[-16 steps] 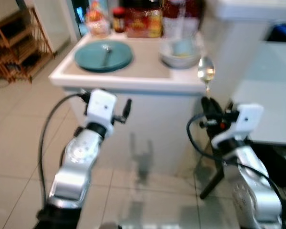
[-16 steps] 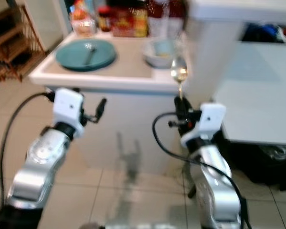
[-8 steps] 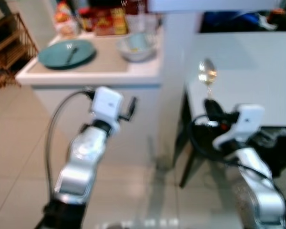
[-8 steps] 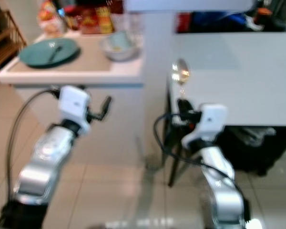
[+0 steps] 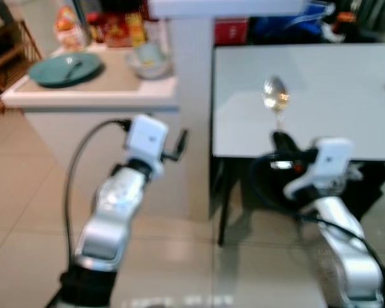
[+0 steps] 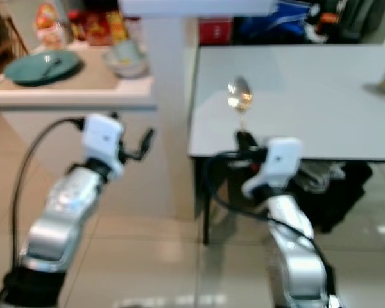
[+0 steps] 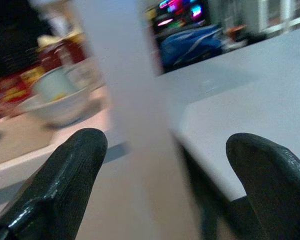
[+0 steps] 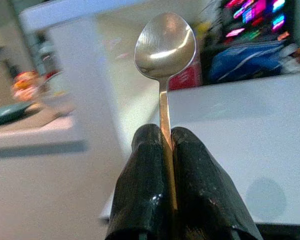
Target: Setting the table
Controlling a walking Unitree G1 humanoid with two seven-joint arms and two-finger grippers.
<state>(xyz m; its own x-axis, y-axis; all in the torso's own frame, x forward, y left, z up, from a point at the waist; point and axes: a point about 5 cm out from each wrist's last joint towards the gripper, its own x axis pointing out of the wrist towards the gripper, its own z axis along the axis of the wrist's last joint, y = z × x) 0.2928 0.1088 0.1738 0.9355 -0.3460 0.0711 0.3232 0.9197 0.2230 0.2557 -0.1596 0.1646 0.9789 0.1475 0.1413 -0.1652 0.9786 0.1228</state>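
Spoon (image 8: 165, 45) upright, handle clamped between the right gripper (image 8: 166, 145) fingers, bowl above the fingertips.

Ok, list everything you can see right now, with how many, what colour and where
Spoon: one, silver, upright in the right gripper's fingers.
Table: one, white, ahead on the right.
Counter: one, white-edged, ahead on the left.
Plate: one, teal, on the counter, a utensil lying on it.
Bowl: one, pale, on the counter near the pillar.
Pillar: one, white, between counter and table.
Jars and packets: several, red and yellow, at the counter's back.
Left gripper: black fingers apart, holding nothing.
Right gripper: black, shut on the spoon.
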